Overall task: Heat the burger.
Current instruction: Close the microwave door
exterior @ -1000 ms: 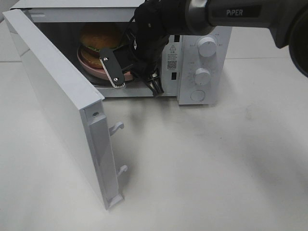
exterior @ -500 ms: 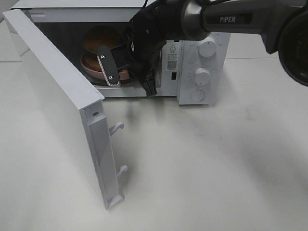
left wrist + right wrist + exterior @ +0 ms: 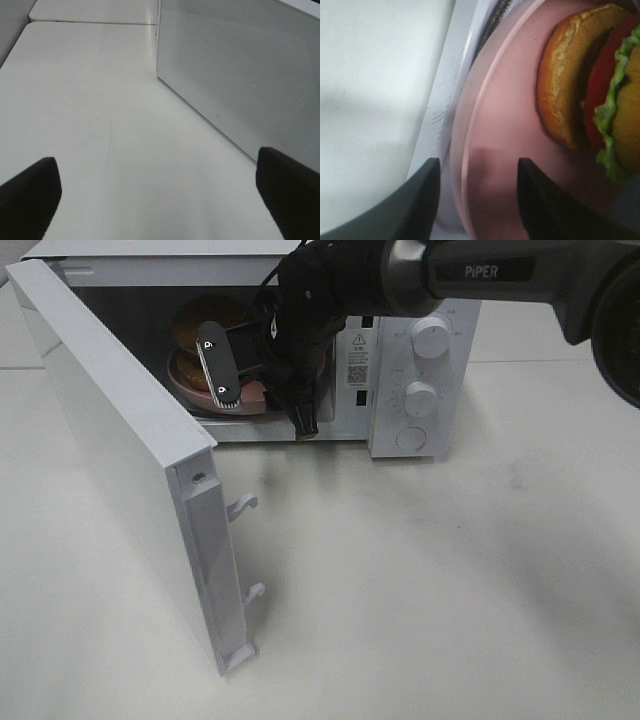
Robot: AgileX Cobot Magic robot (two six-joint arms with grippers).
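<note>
Progress is sitting at roughly the halfway mark, judging from how things are lying. The white surface [image 3: 450, 590] is carrying the microwave [image 3: 400, 300], and its door [image 3: 110, 440] is standing wide open. The right arm [image 3: 480, 270] is reaching into the cavity. In there, the pink plate [image 3: 182, 378] is resting on the microwave floor, just behind the front sill, with the burger [image 3: 195, 322] sitting on it, so the loading is looking done. The right claw [image 3: 265, 412] is hanging at the plate's near edge with its jaws spread. The wrist view is showing the rim passing between them with clear gaps on both sides, so nothing is being pinched. The left claw [image 3: 160, 192] is hovering beside the open door, spread wide and carrying nothing. What is remaining, by my reckoning: drawing the right claw out of the opening, swinging the door shut, then turning the knobs [image 3: 431, 337] on the panel to start the heating.
</note>
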